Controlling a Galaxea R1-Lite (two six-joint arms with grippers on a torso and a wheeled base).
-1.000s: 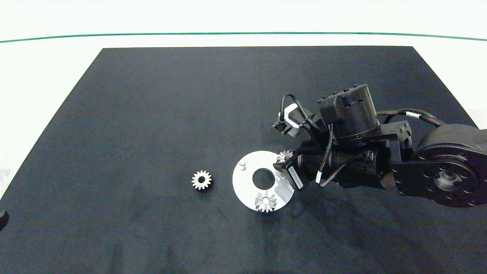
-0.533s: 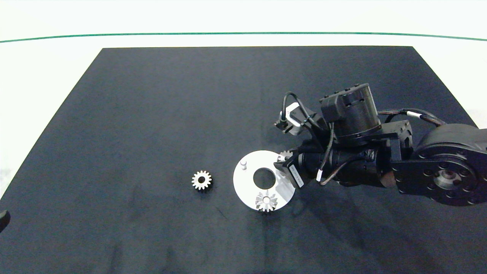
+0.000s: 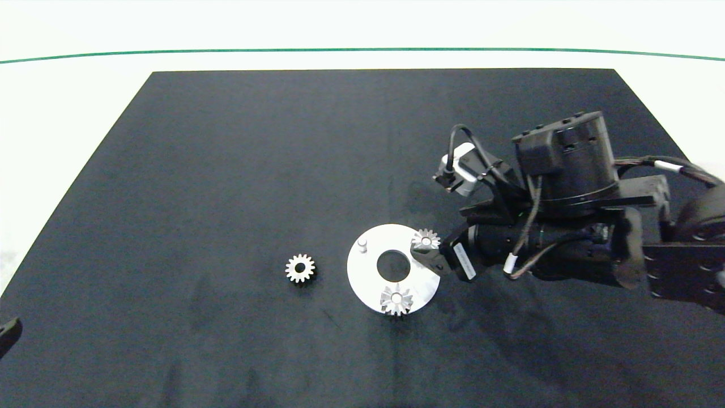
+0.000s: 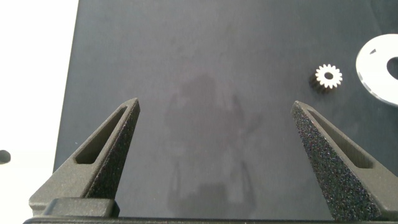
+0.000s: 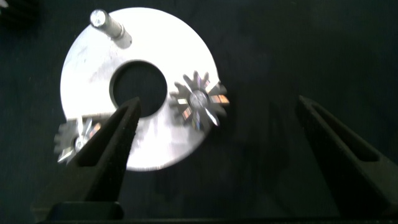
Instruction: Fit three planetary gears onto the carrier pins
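- The black bench (image 3: pixel 226 170) has lots of bare room at upper left.
- Right claw (image 5: pixel 217 143) gapes wide over the white disc (image 3: pixel 368 283), at its right edge.
- Left claw (image 4: pixel 214 134), spread wide, sits at the far lower left edge.
- One loose gear (image 3: pixel 300 268) lies left of the disc.

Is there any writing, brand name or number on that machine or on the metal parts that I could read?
White label on the right gripper, at: it carries print, too small to read.
White tags on the arm's cables: nothing legible.
White disc, gears and black mat: no text or numbers visible.
Left gripper: no marking.
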